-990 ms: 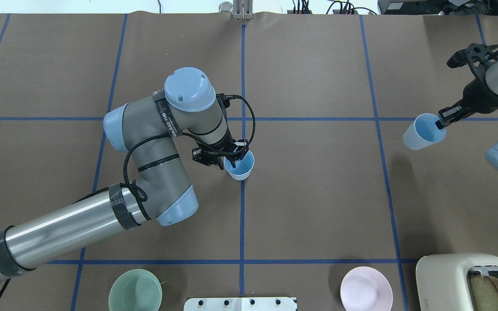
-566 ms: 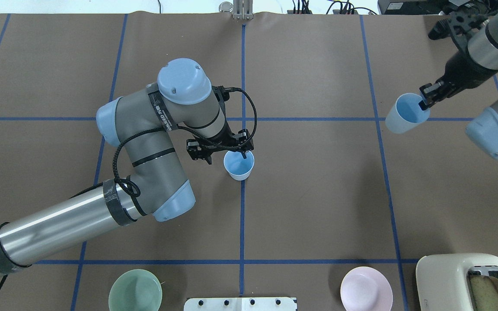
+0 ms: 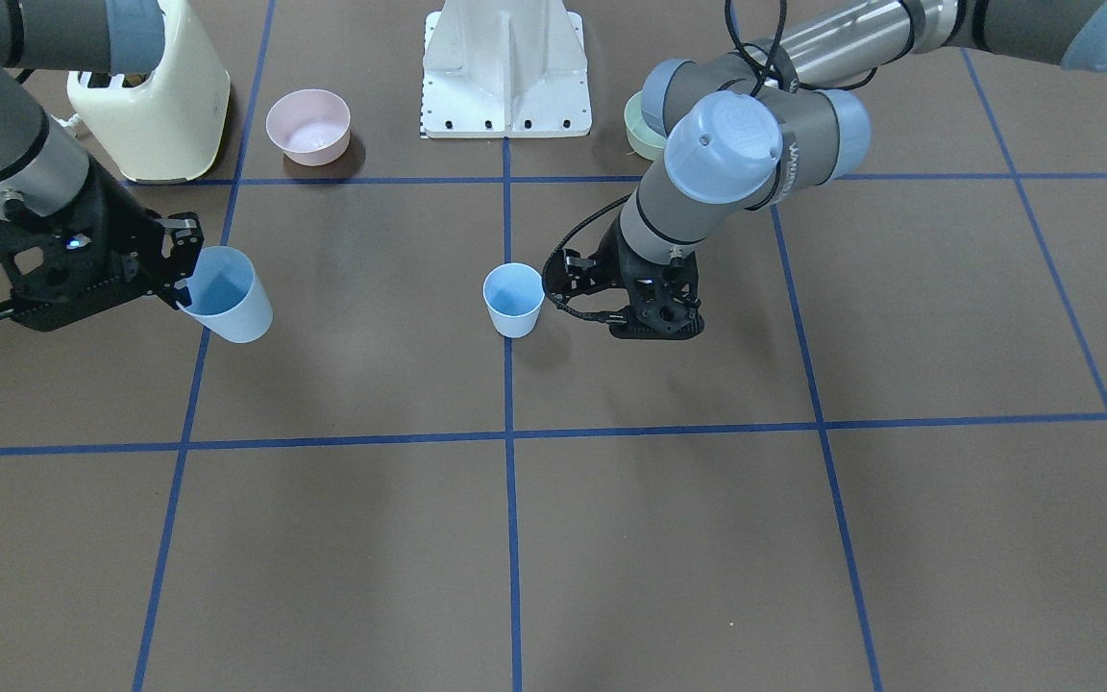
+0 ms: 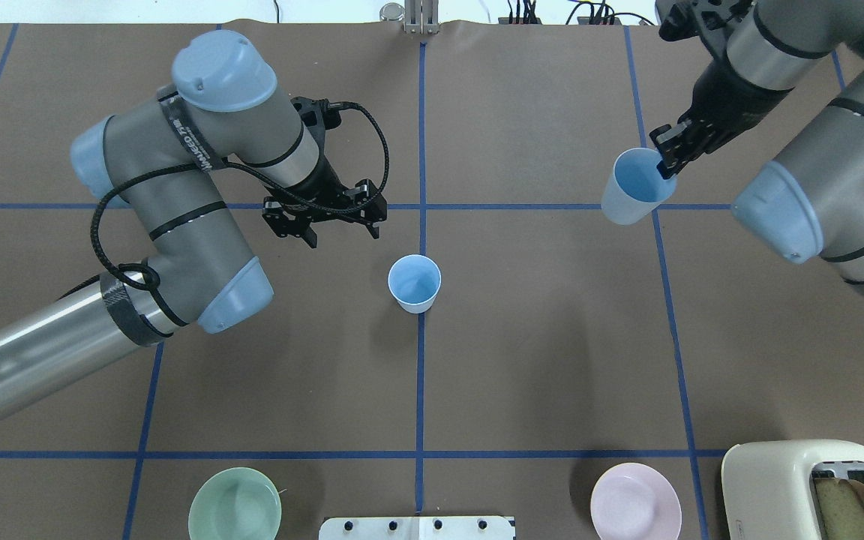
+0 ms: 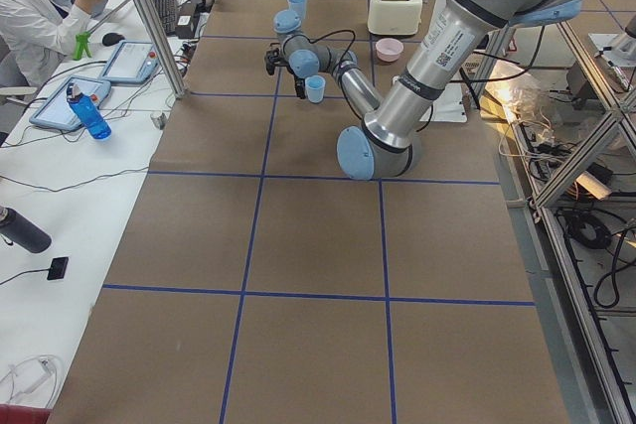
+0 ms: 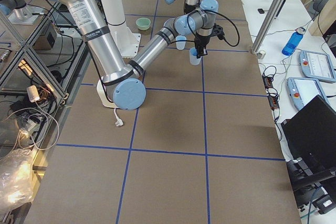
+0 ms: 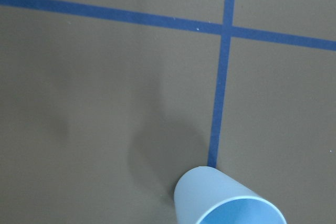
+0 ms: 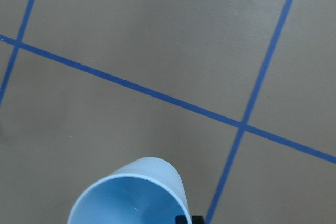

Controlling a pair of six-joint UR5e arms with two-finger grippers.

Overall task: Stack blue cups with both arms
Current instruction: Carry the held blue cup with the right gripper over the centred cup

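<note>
One blue cup (image 4: pixel 415 283) stands upright and free on the centre blue line; it also shows in the front view (image 3: pixel 513 300) and at the bottom of the left wrist view (image 7: pixel 226 202). My left gripper (image 4: pixel 340 231) is open and empty, beyond the cup and to its left, apart from it. My right gripper (image 4: pixel 664 160) is shut on the rim of the second blue cup (image 4: pixel 629 189), one finger inside it, and holds it tilted above the table at the far right. That cup also shows in the front view (image 3: pixel 227 296) and the right wrist view (image 8: pixel 131 195).
A pale green bowl (image 4: pixel 235 504), a pink bowl (image 4: pixel 635 501) and a cream toaster (image 4: pixel 807 487) sit along the near edge, beside the white base stand (image 4: pixel 417 527). Blue tape lines cross the brown table cover.
My left gripper has let go of the centre cup's rim and drawn up and a little to the left. My right arm has carried its cup leftward and farther from the robot.
</note>
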